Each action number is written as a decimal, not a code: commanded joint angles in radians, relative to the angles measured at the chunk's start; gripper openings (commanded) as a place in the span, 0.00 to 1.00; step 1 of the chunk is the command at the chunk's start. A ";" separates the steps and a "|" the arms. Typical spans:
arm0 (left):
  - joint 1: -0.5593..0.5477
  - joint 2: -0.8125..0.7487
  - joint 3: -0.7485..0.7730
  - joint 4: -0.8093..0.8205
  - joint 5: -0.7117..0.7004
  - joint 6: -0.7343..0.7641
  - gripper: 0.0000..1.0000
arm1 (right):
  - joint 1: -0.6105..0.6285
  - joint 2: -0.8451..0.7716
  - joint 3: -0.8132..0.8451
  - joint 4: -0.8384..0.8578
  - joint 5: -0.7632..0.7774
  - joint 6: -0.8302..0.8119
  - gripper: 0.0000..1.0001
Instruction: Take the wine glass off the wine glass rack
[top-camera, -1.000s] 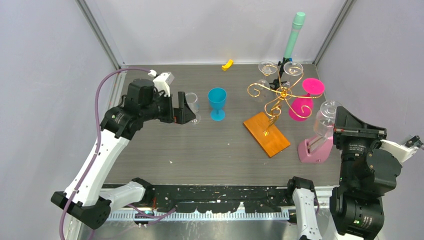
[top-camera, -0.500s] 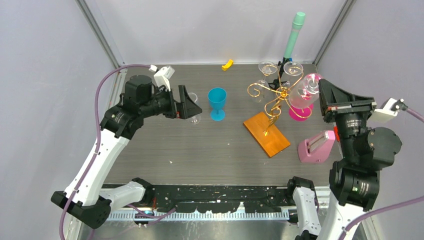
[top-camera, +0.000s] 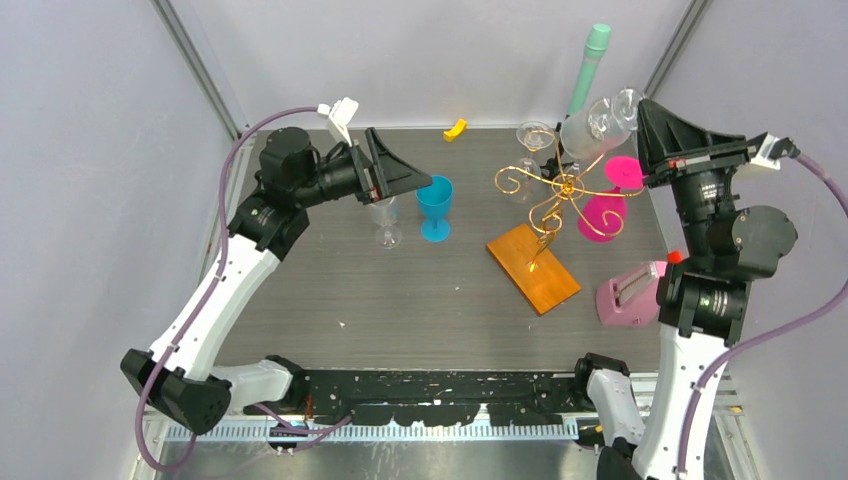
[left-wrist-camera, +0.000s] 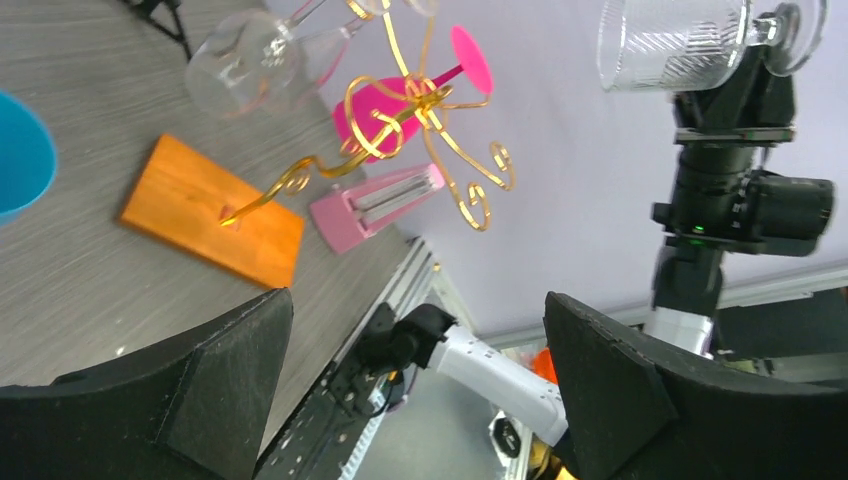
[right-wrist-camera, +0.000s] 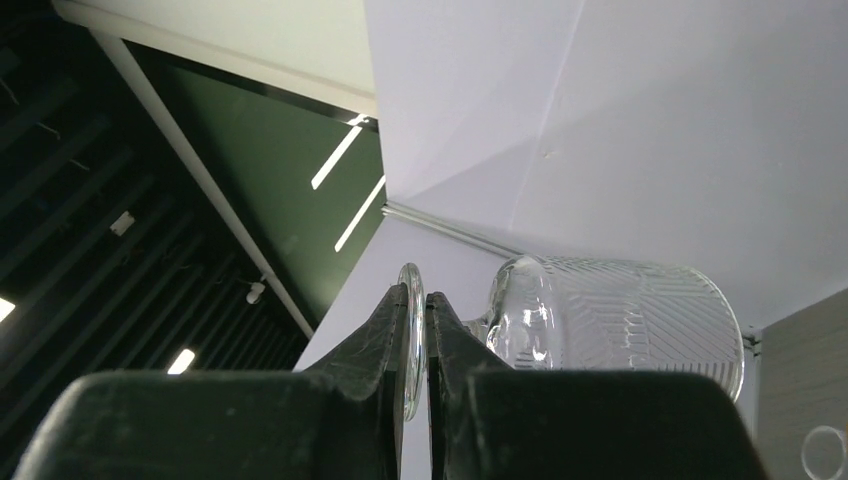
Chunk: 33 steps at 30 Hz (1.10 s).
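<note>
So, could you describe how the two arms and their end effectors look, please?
The left arm and the right arm have white links and bulky black joint housings. A purple cable trails from the left one, another from the right. The left end effector and the right end effector each have two black wedge-shaped fingers.

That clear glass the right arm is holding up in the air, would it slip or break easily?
Probably fragile: the wine glass looks thin-walled and clear. Likely slippery too, since the right gripper pinches only its smooth flat foot while the rest sticks out sideways, so it may tend to pivot. It seems light for its size.
</note>
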<state>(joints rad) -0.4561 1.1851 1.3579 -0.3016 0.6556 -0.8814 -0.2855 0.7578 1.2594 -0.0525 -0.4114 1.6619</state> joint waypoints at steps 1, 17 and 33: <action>0.004 0.034 -0.003 0.258 0.080 -0.152 1.00 | 0.002 0.095 0.019 0.299 -0.047 0.119 0.00; 0.181 0.077 -0.128 0.732 0.073 -0.553 1.00 | 0.568 0.375 0.069 0.418 0.135 -0.036 0.00; 0.197 0.142 -0.240 1.294 0.079 -1.098 0.97 | 0.841 0.493 0.037 0.576 0.253 -0.071 0.00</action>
<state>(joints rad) -0.2596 1.3643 1.1355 0.8249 0.7300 -1.8359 0.5274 1.2526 1.2724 0.3325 -0.2218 1.6020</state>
